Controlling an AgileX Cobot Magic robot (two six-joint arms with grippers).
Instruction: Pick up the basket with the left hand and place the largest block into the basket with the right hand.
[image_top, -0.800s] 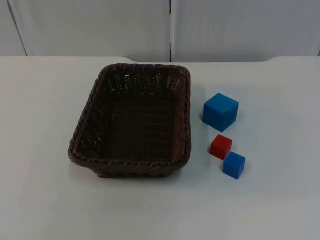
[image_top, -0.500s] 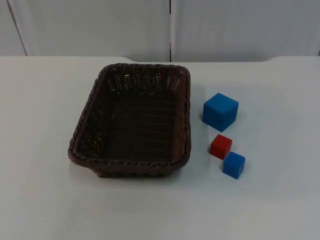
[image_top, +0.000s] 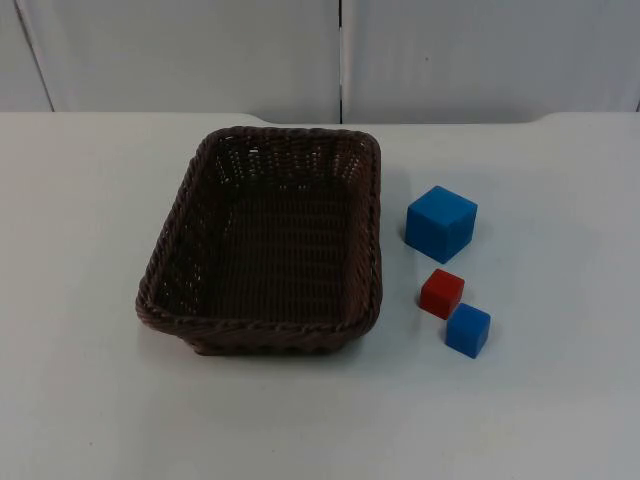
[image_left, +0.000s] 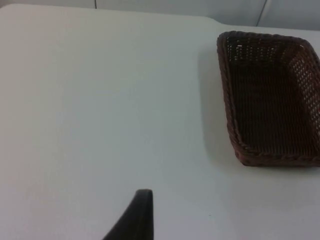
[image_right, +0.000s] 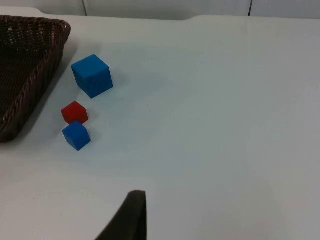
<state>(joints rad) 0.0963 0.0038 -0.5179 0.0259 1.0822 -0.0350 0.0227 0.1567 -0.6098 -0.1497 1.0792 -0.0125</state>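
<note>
A dark brown woven basket (image_top: 260, 326) stands empty on the white table, a little left of the middle. To its right lies the large blue cube (image_top: 441, 223), and nearer the front a small red cube (image_top: 442, 293) touches a small blue cube (image_top: 468, 330). My left gripper (image_left: 137, 217) waits over bare table, well away from the basket (image_left: 226, 100). My right gripper (image_right: 131, 215) also waits, apart from the large blue cube (image_right: 92, 75), the red cube (image_right: 74, 113) and the small blue cube (image_right: 76, 135). Neither gripper holds anything.
The grey partition wall (image_top: 340, 55) closes off the table at the back. Bare white table top (image_top: 560, 380) stretches to the right of the blocks and in front of the basket.
</note>
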